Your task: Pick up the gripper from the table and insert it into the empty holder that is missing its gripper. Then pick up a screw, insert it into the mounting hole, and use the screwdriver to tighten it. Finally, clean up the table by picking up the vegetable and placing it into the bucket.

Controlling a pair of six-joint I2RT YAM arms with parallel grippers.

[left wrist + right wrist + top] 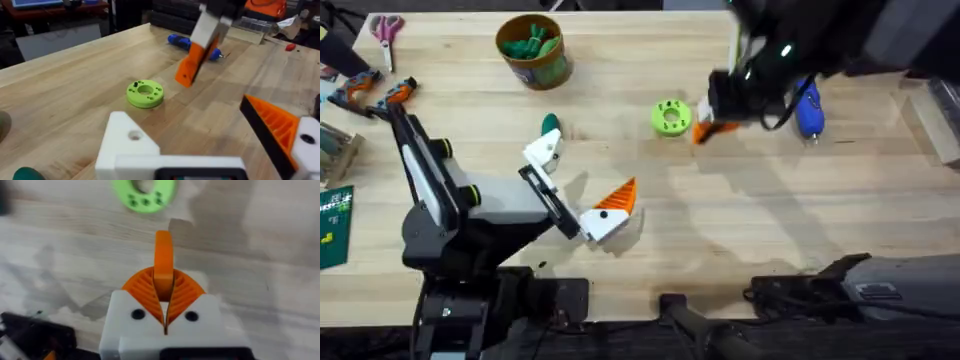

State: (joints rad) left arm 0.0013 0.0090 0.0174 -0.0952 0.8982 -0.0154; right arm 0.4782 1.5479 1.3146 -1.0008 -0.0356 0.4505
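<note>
Above pale wooden table (720, 230), near green ring disc (670, 117), the gripper (163, 260) is pinched between closed right gripper (164, 292) fingers, while left gripper (575, 185), with the empty holder (127, 142), is spread wide, unladen.

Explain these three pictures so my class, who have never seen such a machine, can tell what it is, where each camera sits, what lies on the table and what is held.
Two robot arms work at a wooden table. One picture looks down from above; the other two come from cameras on each wrist.

The left gripper rests open. One side is a bare white block, the empty holder; the other carries an orange finger.

The right gripper is shut on the gripper, a loose orange finger piece, raised above the table.

On the table lie a green ring, the screwdriver, the vegetable and the bucket.
</note>
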